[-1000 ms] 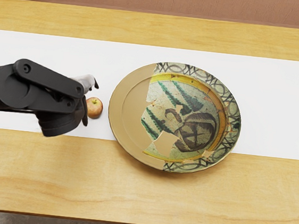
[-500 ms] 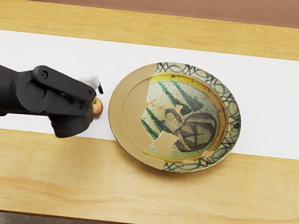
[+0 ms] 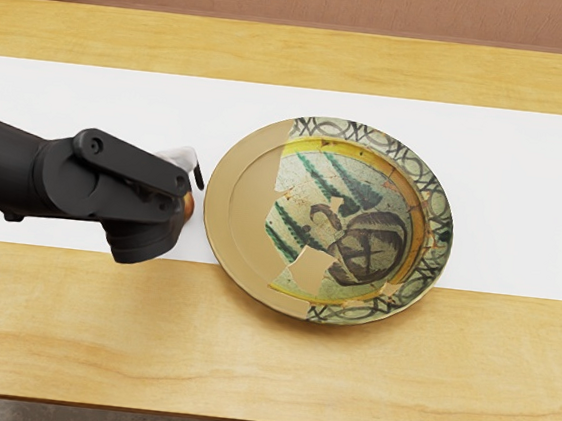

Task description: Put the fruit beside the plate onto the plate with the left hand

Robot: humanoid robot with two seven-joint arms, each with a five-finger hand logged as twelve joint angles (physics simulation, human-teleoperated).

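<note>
Head view: left hand (image 3: 148, 212) sat over the apple (image 3: 189, 204); its fingers were hidden, so the grasp could not be told. 1 sliver of apple showed on the white runner (image 3: 72, 98), at 9 o'clock of the plate (image 3: 224, 195), just beside its rim.

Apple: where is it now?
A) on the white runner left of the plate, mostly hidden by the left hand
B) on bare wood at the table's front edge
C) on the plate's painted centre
A: only a sliver of the apple shows beside the left hand, on the white runner left of the plate.
</note>
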